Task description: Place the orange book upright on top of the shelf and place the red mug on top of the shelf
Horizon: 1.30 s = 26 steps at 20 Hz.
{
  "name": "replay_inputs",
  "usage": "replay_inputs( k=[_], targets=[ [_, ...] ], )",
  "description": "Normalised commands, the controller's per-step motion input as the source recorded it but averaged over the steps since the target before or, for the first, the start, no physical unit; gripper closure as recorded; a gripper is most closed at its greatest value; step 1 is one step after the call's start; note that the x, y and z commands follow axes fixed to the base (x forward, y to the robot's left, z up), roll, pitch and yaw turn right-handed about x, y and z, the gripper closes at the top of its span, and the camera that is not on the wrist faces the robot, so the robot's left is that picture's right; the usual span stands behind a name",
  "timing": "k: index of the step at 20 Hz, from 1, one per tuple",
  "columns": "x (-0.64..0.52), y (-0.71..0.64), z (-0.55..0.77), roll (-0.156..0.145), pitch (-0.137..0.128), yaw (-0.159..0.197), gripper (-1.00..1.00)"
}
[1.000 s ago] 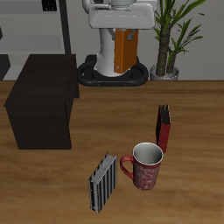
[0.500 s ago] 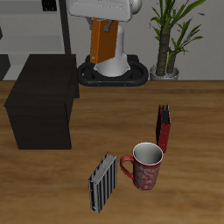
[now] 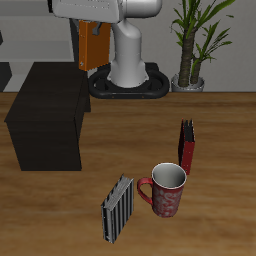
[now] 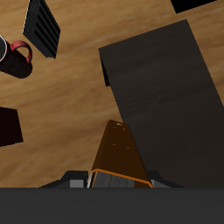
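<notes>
The gripper [image 4: 121, 178] is clenched on the orange book [image 4: 121, 153], which hangs from it high in the air — in the exterior view the book [image 3: 93, 45] shows as an orange slab under the arm, above the back of the table [image 3: 130, 130] and just beyond the shelf's [image 3: 48, 110] rear edge.

What the coming move turns on is where the book lies over the shelf. In the wrist view the book's long axis runs straight out from the fingers, and its free end points down at the black top of the shelf [image 4: 171, 96], at that top's long left edge and beside the bare wood. By my reading the book is only just over the shelf's edge — it probably needs carrying further in over the flat top before it is lowered onto its end.

The red mug [image 3: 165, 190] stands untouched near the table's front edge, well apart from the shelf, between the grey striped book [image 3: 118, 208] and the dark red-and-black book [image 3: 187, 146].
</notes>
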Motion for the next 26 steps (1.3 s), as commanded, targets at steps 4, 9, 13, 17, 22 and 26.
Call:
replay_inputs(
  k=[4, 9, 13, 17, 22, 26],
  targets=[
    [-0.17, -0.46, 0.07, 0.055, 0.003, -0.043, 1.0],
    [-0.15, -0.51, 0.02, 0.03, 0.007, -0.022, 1.0],
    [-0.16, -0.55, -0.1, -0.03, 0.008, -0.055, 1.0],
    [-0.15, -0.48, -0.06, -0.035, -0.006, -0.069, 1.0],
    [-0.07, -0.42, -0.08, -0.056, 0.011, -0.058, 1.0],
    [-0.01, -0.13, -0.17, 0.019, 0.068, -0.101, 1.0]
  ],
)
